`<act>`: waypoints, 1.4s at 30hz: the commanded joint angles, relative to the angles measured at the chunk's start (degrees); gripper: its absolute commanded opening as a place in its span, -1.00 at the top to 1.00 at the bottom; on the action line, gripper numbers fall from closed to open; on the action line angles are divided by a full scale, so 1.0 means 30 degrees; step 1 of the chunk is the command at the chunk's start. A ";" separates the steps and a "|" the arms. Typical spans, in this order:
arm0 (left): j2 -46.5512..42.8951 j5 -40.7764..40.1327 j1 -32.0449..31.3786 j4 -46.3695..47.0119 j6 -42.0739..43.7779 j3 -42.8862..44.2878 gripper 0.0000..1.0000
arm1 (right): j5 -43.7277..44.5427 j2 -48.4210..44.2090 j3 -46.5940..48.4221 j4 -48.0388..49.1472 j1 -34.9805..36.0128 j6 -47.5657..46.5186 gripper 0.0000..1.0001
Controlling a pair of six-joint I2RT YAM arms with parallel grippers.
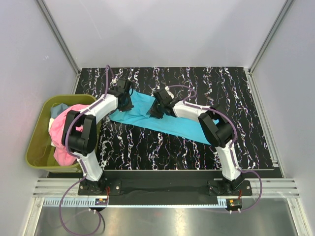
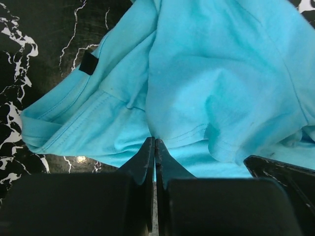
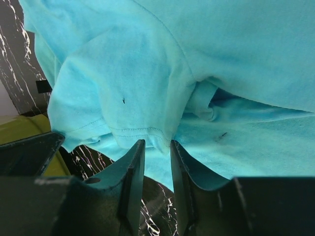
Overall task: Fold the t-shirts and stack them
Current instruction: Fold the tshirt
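Two white robot arms rise from the near edge of a black desk (image 1: pixel 236 88) veined with white marbling. Both reach away toward the middle.

Against the left edge, close to the near-left corner, sits an olive-green bin (image 1: pixel 35 147). A crumpled pink t-shirt (image 1: pixel 61 135) is heaped in it and spills over its rim. A pale blue-grey shirt (image 1: pixel 58 109) shows at the far end of the bin.

A turquoise t-shirt (image 1: pixel 172 123) stretches across the middle of the desk as a long, rumpled band. It runs from the left-centre toward the near-right and passes under the right arm.

The right hand (image 1: pixel 158 107) is at the middle of this band. In its wrist view the right hand (image 3: pixel 157 145) has its two dark fingers drawn close with a slim gap. A hemmed fold of the t-shirt (image 3: pixel 147 73) hangs into that gap, not yet pinched (desk surface shows beneath the cloth).

Farther left, the left hand (image 1: pixel 124 98) is at the far-left end of the shirt. In its wrist view the left hand (image 2: pixel 154 141) has its fingers pressed together, with the shirt's (image 2: pixel 206 73) stitched hem nipped at their tips. A small black tag (image 2: pixel 88 63) sits on the cloth beyond, where a sleeve lies flat on the desk.
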 commanded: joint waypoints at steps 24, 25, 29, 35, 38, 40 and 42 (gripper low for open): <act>-0.0782 0.0339 0.0457 -0.0136 0.0216 0.0661 1.00 | 0.0800 0.1181 0.1865 -0.0777 0.0309 0.1070 0.32; -0.0752 0.0339 0.0457 -0.0136 0.0216 0.0691 1.00 | 0.0800 0.1182 0.1894 -0.0720 0.0309 0.1071 0.32; -0.0635 0.0455 0.0486 -0.0195 0.0245 0.0808 1.00 | 0.0976 0.1386 0.2362 -0.1362 0.0396 0.1042 0.35; -0.0810 0.0281 0.0720 -0.0837 0.0187 0.1217 1.00 | 0.1356 0.0688 0.2392 -0.1276 0.0367 0.0107 1.00; -0.1481 0.0163 0.0837 -0.1657 0.0128 0.1861 1.00 | 0.1649 -0.0365 0.2364 -0.1393 0.0367 -0.0832 1.00; -0.1747 0.0133 0.0838 -0.2299 0.0041 0.2038 1.00 | 0.1855 -0.0925 0.1985 -0.1481 0.0367 -0.1241 1.00; -0.1894 0.0222 0.0838 -0.3148 0.0040 0.2302 1.00 | 0.1710 -0.1687 0.1430 -0.1393 0.0367 -0.1477 1.00</act>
